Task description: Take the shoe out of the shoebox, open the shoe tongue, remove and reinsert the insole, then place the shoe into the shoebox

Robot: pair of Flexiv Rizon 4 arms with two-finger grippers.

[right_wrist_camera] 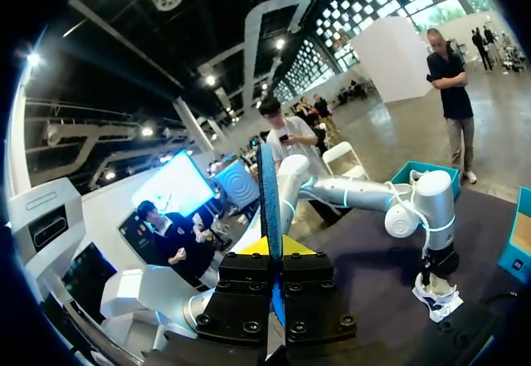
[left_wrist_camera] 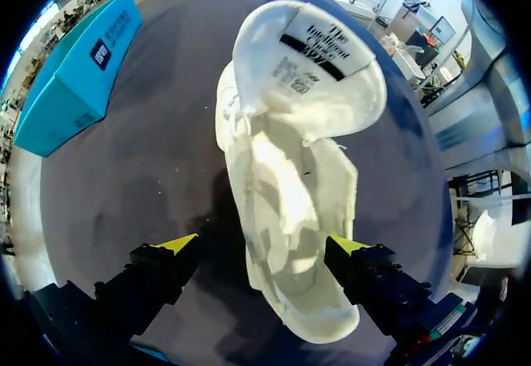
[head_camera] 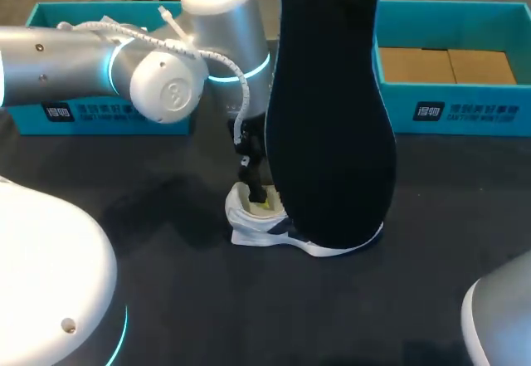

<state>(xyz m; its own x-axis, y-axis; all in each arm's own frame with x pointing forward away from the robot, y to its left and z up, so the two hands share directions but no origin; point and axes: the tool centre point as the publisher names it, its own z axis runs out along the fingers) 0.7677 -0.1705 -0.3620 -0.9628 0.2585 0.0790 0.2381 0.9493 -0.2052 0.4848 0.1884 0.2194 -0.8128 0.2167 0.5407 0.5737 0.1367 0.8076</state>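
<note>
Yellow-tipped left fingers (left_wrist_camera: 178,244) flank shoe (left_wrist_camera: 290,200); right (right_wrist_camera: 253,248) pinch insole (right_wrist_camera: 268,187).

Furniture: one table (head_camera: 187,300) with a dark, matte top that fills the head view. In the left wrist view the top reads dark grey, with faint pale specks and scuffs. Lighting is even, without glare. Soft-edged shadows lie on the surface.
</note>
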